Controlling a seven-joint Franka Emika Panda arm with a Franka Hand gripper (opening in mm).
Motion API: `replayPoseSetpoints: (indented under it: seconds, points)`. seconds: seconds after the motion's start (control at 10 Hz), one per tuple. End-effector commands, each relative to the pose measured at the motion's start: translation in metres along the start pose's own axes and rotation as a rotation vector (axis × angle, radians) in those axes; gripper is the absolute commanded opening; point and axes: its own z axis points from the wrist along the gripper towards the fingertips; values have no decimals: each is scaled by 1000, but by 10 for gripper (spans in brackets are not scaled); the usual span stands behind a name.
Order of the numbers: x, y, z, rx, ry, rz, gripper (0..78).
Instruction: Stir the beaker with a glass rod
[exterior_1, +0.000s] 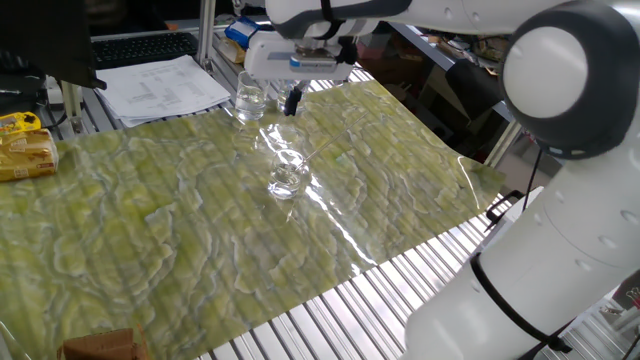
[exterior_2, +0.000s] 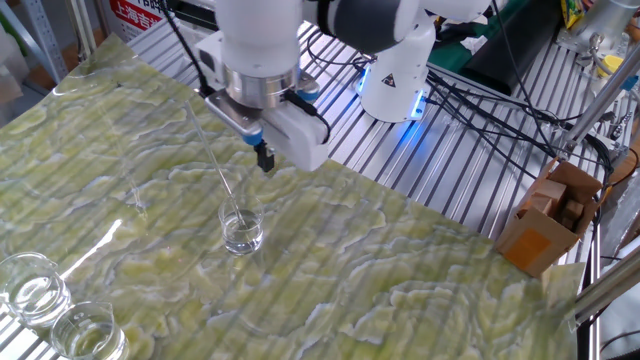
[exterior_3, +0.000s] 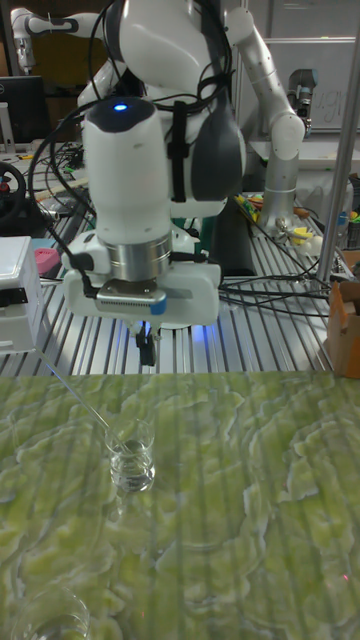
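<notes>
The small clear beaker (exterior_1: 287, 176) (exterior_2: 242, 232) (exterior_3: 132, 456) stands upright on the green patterned mat, with a little liquid in it. The glass rod (exterior_2: 213, 160) (exterior_3: 80, 398) rests in it, its lower end inside and its upper end slanting out over the rim; in one fixed view the rod (exterior_1: 316, 152) is faint. My gripper (exterior_1: 291, 100) (exterior_2: 265, 158) (exterior_3: 147, 350) hangs above the mat behind the beaker, clear of both rod and beaker. Its dark fingers are together, with nothing between them.
Two other clear beakers (exterior_2: 30, 287) (exterior_2: 88, 332) stand near the mat's corner, both well away from my gripper. Papers (exterior_1: 165, 85) and a yellow box (exterior_1: 25, 150) lie beyond the mat. A cardboard box (exterior_2: 550, 215) sits off to the side.
</notes>
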Motion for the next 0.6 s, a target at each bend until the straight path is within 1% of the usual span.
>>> replayPoseSetpoints:
  seconds: [0.1,0.3,0.6]
  points:
    - [-5,-4,-3,-25,3,0,0]
    - [-5,-6,3,-46,-11,12,0]
    - [-4,-11,16,-57,-56,17,0]
